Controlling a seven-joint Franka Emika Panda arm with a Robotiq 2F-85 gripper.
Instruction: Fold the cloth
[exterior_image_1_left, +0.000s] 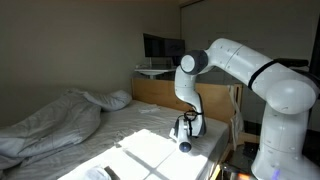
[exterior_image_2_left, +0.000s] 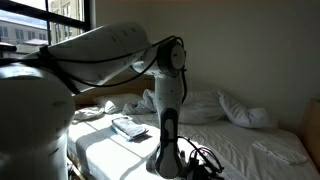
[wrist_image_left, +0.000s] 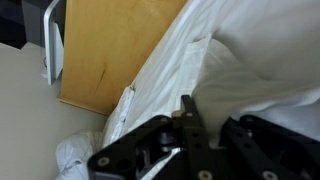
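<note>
In an exterior view, one white arm (exterior_image_1_left: 250, 68) bent down over the bed. Its one gripper (exterior_image_1_left: 185, 132) sat low on the one cloth (exterior_image_1_left: 148, 150), near one puffy duvet (exterior_image_1_left: 50, 122).

In an exterior view, the gripper pointed nearly sideways over the cloth (exterior_image_2_left: 250, 150).

In the wrist view, the gripper (wrist_image_left: 188, 115) had its jaws nearly closed at the cloth (wrist_image_left: 210, 60) beside one wooden board (wrist_image_left: 110, 50).

This is a bedroom. The claw (exterior_image_1_left: 184, 142) is low over a wide bed covered by a thin white wrinkled sheet (exterior_image_1_left: 135, 127). Beyond the claw lie a thick puffy grey-white duvet (exterior_image_1_left: 50, 120) and a small pale pillow (exterior_image_1_left: 118, 99). Just behind the claw stands a light wooden headboard (exterior_image_1_left: 152, 92), with a dark flat screen (exterior_image_1_left: 162, 47) above that. In an exterior view, a large window (exterior_image_2_left: 45, 22) sits high behind the claw.
</note>
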